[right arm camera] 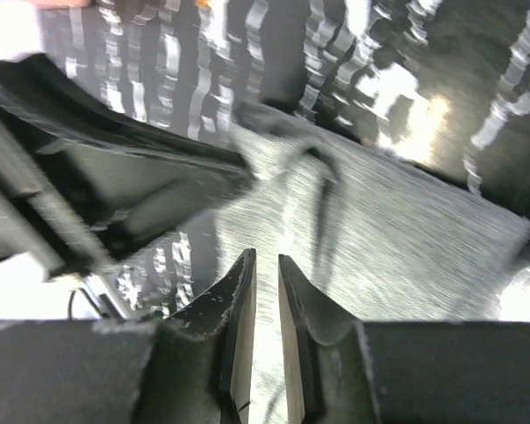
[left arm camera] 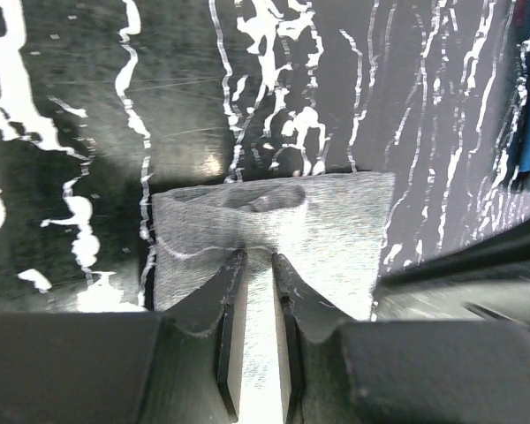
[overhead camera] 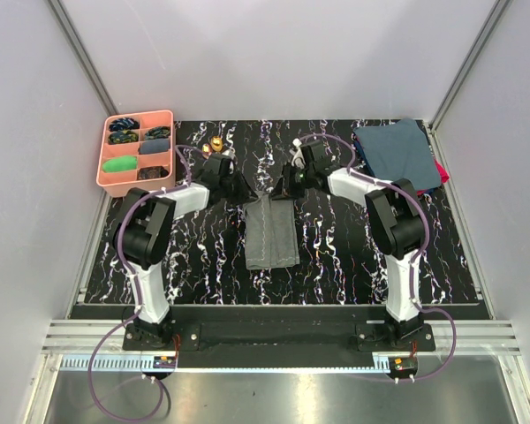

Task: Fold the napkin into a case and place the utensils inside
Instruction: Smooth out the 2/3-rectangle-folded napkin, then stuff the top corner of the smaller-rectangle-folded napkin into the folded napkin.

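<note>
Looking from above, the grey folded fabric napkin [overhead camera: 271, 231] lies mid-way across the black white-veined table [overhead camera: 353, 256], its long axis running from near edge to far edge. The left gripper [overhead camera: 245, 190] and right gripper [overhead camera: 287, 187] both sit at its far end. The two small gold metal utensils [overhead camera: 216, 141] lie by the far edge, nearer the left arm.

Left wrist: jaws narrowly parted on the napkin's puckered mouth (pinching a layer? cannot tell).

Right wrist, blurred: jaws slightly apart above the napkin, holding nothing.
</note>
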Tool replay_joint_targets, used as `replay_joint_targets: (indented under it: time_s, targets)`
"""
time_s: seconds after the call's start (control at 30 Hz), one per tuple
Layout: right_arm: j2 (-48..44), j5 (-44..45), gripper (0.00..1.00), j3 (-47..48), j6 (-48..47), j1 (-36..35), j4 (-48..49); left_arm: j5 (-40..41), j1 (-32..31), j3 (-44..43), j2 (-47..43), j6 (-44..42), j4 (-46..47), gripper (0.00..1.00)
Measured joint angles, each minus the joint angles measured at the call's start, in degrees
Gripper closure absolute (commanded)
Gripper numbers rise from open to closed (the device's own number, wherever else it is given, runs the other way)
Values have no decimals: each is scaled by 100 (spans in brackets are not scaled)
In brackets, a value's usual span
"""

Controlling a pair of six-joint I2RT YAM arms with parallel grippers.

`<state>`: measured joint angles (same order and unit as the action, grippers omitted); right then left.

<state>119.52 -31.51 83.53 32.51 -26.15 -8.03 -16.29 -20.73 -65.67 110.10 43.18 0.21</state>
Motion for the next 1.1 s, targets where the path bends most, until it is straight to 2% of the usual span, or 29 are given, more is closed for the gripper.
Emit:
replay_joint_targets:
  time_s: [0.2, 0.3, 0.37, 0.43, 0.47, 0.53, 0.63, 0.73, 0.9, 1.1]
  targets:
    - [-2, 164, 58, -282, -173, 48, -332, -4, -168, -219, 229, 37, 55, 78]
    - [-166, 313, 47, -411, -332, 98, -590, 127, -273, -247, 212, -103, -129, 62]
    - [-455, 417, 29, -638, -402, 192, -702, 326, -365, -260, 90, -262, -374, 48]
    - [-883, 575, 15, -955, -424, 354, -822, 675, -531, -275, -221, -413, -754, 40]
    - [-1119, 662, 0, -1121, -413, 452, -859, 835, -629, -280, -409, -479, -881, 27]
    - [-1537, 774, 0, -1390, -374, 667, -949, 1182, -894, -282, -802, -557, -1069, 19]
    - [-2068, 787, 0, -1749, -313, 1093, -1034, 1871, -1574, -293, -1351, -570, -1274, 19]
    - [-2424, 789, 0, -2133, -245, 1611, -1062, 2531, -2494, -409, -1499, -492, -1596, 22]
    - [-3038, 1075, 0, -2754, -216, 2122, -1274, 3508, -3790, -841, -887, -157, -2509, 26]
    - [-3392, 1287, 0, -3040, -203, 2074, -1349, 4282, -4524, -1596, 367, 267, -3580, 29]
